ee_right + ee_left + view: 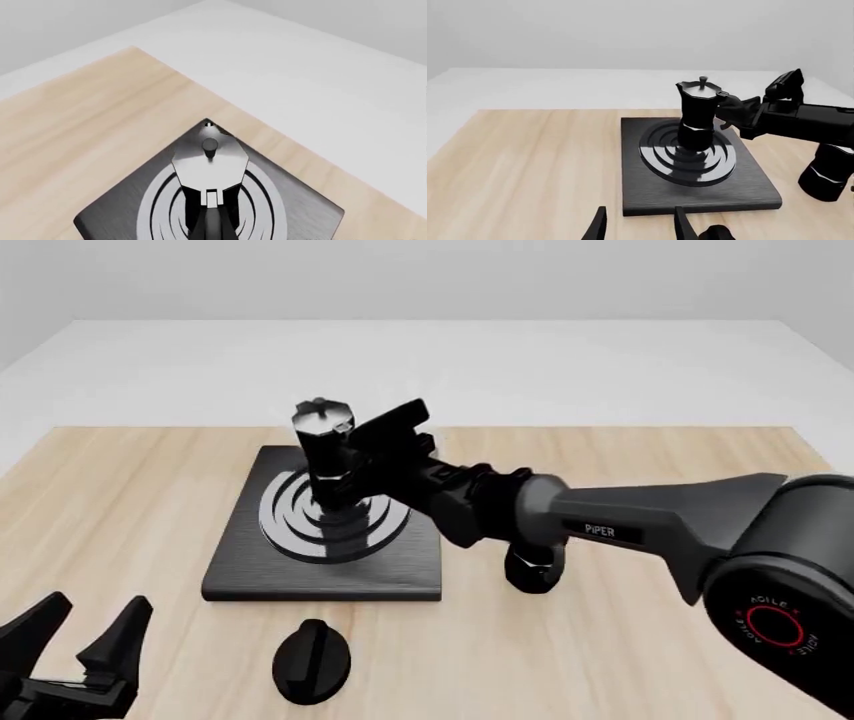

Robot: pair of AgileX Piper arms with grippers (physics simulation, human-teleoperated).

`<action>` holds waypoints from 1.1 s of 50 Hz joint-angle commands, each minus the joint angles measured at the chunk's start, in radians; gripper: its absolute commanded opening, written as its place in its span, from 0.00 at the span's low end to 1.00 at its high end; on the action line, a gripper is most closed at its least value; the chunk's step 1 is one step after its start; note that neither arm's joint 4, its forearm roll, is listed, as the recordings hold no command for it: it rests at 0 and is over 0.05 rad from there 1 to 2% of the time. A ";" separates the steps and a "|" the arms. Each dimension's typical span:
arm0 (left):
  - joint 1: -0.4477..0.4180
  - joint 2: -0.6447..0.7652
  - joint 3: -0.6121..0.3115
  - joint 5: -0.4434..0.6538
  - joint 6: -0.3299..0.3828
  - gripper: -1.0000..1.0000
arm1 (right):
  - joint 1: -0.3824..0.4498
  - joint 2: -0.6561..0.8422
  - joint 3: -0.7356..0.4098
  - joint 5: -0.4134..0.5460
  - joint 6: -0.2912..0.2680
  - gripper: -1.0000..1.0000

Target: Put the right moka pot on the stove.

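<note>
The right moka pot [324,452], black and faceted with a silver lid, stands upright over the centre of the burner rings of the stove [254,575], a flat black slab. Its base is at the rings; I cannot tell whether it touches. My right gripper [364,462] reaches in from the right and is shut on the pot's handle. The left wrist view shows the pot [696,117], the stove [647,195] and the right gripper [726,107]. The right wrist view looks down on the lid [210,161] and stove [293,210]. My left gripper [91,612] is open and empty, near the front left.
A small black oval knob [311,660] lies on the wooden table in front of the stove, also in the left wrist view [718,233]. A black rounded shape [531,570] sits under the right arm; I cannot tell if it is the second pot.
</note>
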 commanded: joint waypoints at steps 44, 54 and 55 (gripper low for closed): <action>-0.014 -0.006 0.000 0.014 -0.008 1.00 | -0.025 0.091 -0.068 -0.018 0.020 0.00; -0.017 -0.003 0.000 0.012 -0.008 1.00 | -0.027 0.065 -0.034 -0.037 0.018 1.00; -0.019 -0.002 0.000 0.011 -0.007 1.00 | -0.025 0.063 -0.029 -0.041 0.016 1.00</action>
